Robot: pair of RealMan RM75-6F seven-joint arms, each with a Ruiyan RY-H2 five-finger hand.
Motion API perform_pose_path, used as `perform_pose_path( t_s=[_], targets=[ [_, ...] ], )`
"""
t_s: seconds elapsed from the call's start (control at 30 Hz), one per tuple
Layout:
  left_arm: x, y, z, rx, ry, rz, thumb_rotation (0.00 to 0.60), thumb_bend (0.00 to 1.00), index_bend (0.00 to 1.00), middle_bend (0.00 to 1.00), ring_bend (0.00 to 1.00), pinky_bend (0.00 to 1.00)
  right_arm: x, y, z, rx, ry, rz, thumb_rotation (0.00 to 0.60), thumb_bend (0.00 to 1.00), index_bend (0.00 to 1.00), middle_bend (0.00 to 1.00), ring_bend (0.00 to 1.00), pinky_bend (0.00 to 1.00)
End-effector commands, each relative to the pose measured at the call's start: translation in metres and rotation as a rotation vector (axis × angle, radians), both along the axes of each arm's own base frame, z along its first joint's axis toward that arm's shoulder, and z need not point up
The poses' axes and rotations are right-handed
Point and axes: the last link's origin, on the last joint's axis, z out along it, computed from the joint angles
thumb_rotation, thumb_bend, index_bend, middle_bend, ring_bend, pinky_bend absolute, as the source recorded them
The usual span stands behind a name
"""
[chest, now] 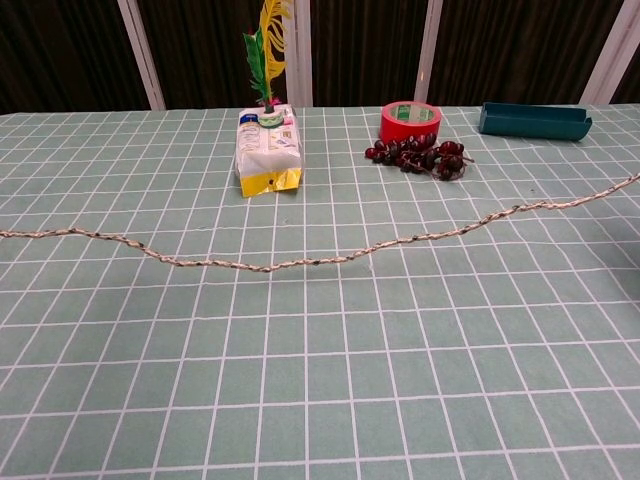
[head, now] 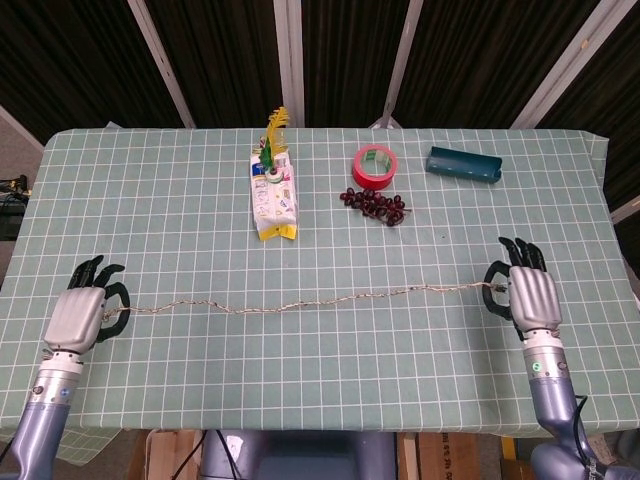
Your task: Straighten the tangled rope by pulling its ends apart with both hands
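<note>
A thin speckled rope (head: pixel 300 303) runs nearly straight across the near half of the green checked table, with only slight waves and no loop. In the chest view the rope (chest: pixel 300 263) spans the whole frame and both hands are out of sight. My left hand (head: pixel 82 313) grips the rope's left end near the table's left edge. At the right edge my right hand (head: pixel 525 295) pinches the other end, fingers curled around it.
Along the far side stand a white and yellow carton (head: pixel 272 203) with a feathered toy on top, a red tape roll (head: pixel 374 166), a bunch of dark grapes (head: pixel 375 204) and a teal box (head: pixel 464 165). The table (head: pixel 200 380) ends close behind both hands.
</note>
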Motion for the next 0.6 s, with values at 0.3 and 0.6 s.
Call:
perform_pose_path(
  t_s=[0.3,0.6],
  targets=[
    [-0.009,0.003,-0.005,-0.004,0.022,0.023,0.6,0.58,0.61,0.19,0.0,0.0,-0.021,-0.001,0.006,-0.016,0.026,-0.056,0.6,0.5,0.64,0.14,0.0,0.0],
    [-0.015,0.005,-0.02,-0.035,0.043,0.038,0.6,0.58,0.61,0.19,0.0,0.0,-0.035,0.003,0.0,0.004,0.05,-0.085,0.6,0.5,0.64,0.14,0.0,0.0]
  ],
)
